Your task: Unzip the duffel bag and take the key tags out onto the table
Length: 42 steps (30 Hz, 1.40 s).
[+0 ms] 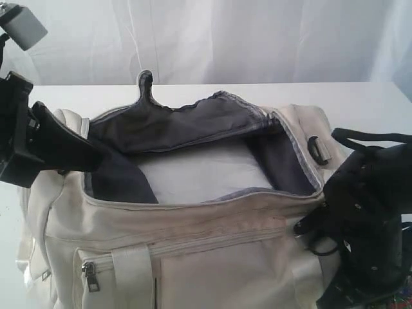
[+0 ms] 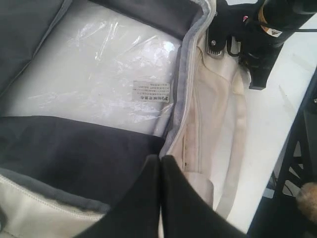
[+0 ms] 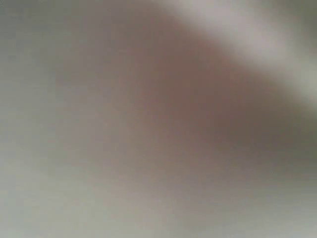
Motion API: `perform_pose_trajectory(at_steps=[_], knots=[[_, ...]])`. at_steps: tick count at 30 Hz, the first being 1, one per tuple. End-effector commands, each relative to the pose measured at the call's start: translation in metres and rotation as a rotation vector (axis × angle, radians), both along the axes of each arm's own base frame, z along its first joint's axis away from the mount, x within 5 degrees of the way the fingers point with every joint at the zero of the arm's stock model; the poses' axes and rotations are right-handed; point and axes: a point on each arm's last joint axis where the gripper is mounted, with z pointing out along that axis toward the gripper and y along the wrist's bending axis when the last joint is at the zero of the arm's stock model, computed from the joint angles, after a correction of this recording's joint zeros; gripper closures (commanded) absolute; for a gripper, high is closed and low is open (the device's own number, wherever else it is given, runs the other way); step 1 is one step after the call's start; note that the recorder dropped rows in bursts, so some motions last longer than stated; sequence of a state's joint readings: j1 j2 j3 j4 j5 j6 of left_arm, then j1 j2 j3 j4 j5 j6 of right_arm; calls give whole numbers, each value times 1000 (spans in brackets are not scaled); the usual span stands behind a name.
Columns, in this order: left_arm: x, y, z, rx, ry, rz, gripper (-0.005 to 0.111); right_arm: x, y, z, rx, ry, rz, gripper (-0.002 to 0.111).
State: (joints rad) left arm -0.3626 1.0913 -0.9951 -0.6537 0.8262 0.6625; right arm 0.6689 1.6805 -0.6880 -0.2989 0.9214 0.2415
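The cream duffel bag (image 1: 212, 257) lies on the white table (image 1: 360, 96) with its top zip wide open and the dark grey lining (image 1: 187, 125) showing. Inside lies white stuffing in clear plastic (image 2: 99, 74) with a small printed label (image 2: 151, 91). A few coloured key tags show under the right arm in the exterior view. My left gripper (image 2: 160, 158) is shut at the bag's left end, its tips (image 1: 95, 158) over the dark lining. My right gripper (image 1: 308, 226) is down at the table beside the bag's right front corner; its jaws are hidden. The right wrist view is all blur.
A front side pocket with a metal zipper pull (image 1: 90, 273) and a satin strap (image 1: 132, 277) faces the camera. A dark ring (image 1: 315, 147) sits on the bag's right end. Black cables (image 1: 367, 138) loop over the right arm. Bare table lies behind the bag.
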Motion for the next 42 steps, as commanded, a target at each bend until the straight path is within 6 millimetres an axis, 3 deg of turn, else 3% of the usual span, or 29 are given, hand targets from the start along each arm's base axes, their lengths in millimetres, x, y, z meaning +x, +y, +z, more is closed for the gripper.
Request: perform_pose_trajectory(at_steps=[1, 5, 8, 17, 26, 31, 34, 42], knots=[[-4, 0, 0, -13, 19, -10, 107, 13, 20, -18, 228, -137, 9, 108], [-4, 0, 0, -13, 19, -10, 107, 17, 30, -9, 368, -221, -12, 108], [-4, 0, 0, -13, 19, -10, 107, 15, 30, 29, 477, -332, -27, 108], [-5, 0, 0, -11, 19, -16, 107, -9, 9, 80, 491, -387, -41, 108], [-36, 23, 32, 29, -236, 41, 107, -58, -34, 144, 566, -526, -51, 108], [-47, 35, 24, 2, -357, 156, 107, -95, -65, 174, 658, -678, -13, 108], [-59, 41, 14, -45, -333, 216, 107, -118, -84, 186, 724, -787, 31, 108], [-115, 60, 10, -155, -378, 256, 107, -163, -120, 199, 913, -1054, 65, 108]])
